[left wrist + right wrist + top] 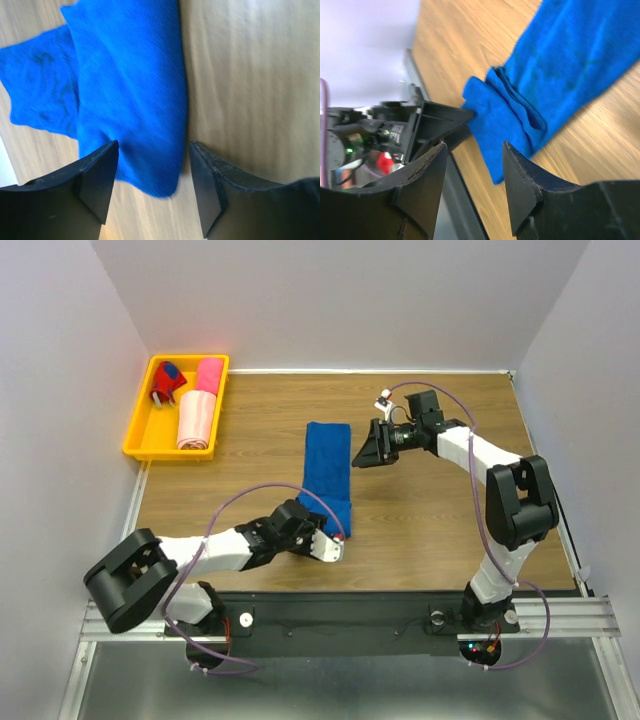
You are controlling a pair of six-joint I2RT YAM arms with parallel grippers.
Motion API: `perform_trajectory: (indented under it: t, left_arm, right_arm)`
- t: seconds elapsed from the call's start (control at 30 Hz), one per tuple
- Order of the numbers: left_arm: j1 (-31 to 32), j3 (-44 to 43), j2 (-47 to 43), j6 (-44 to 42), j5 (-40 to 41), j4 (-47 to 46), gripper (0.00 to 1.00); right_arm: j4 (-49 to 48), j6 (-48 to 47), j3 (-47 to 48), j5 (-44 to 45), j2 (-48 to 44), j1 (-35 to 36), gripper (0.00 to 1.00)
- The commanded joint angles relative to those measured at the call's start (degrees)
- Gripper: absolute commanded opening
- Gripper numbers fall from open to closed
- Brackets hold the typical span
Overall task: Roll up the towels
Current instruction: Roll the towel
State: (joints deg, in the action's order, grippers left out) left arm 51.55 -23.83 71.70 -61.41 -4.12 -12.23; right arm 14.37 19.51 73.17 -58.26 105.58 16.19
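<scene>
The royal blue towel [327,472] lies long and narrow on the table, its near end doubled over in a fold [512,112]. My left gripper [332,540] is at that near end and open. In the left wrist view the towel's corner [150,165] lies between the spread fingers of the left gripper [152,192], with wood showing under them. My right gripper [366,450] hovers open just right of the towel's far half, nothing between the fingertips of the right gripper [474,167]. A hot pink towel [209,373] and a pale pink towel [196,420] lie in the tray.
The yellow tray [138,432] stands at the far left and also holds a small red and blue object [167,386]. White walls close off the table's left, back and right. The black base rail [350,615] runs along the near edge.
</scene>
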Motion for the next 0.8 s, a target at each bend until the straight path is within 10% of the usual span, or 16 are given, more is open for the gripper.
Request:
perform_trajectory:
  t: [0.0, 0.4, 0.77]
  left_arm:
    - [0.4, -3.2, 4.8, 0.4, 1.7, -3.2, 0.64]
    - [-0.6, -13.7, 6.2, 10.0, -11.9, 15.4, 0.17]
    - [-9.0, -29.9, 19.4, 16.1, -34.6, 36.8, 0.01]
  right_arm:
    - [12.0, -11.9, 2.9, 6.9, -5.2, -1.7, 0.55]
    - [27.2, -28.7, 7.3, 11.9, -9.9, -5.7, 0.72]
    - [39.1, -43.0, 8.4, 14.6, -15.0, -5.6, 0.86]
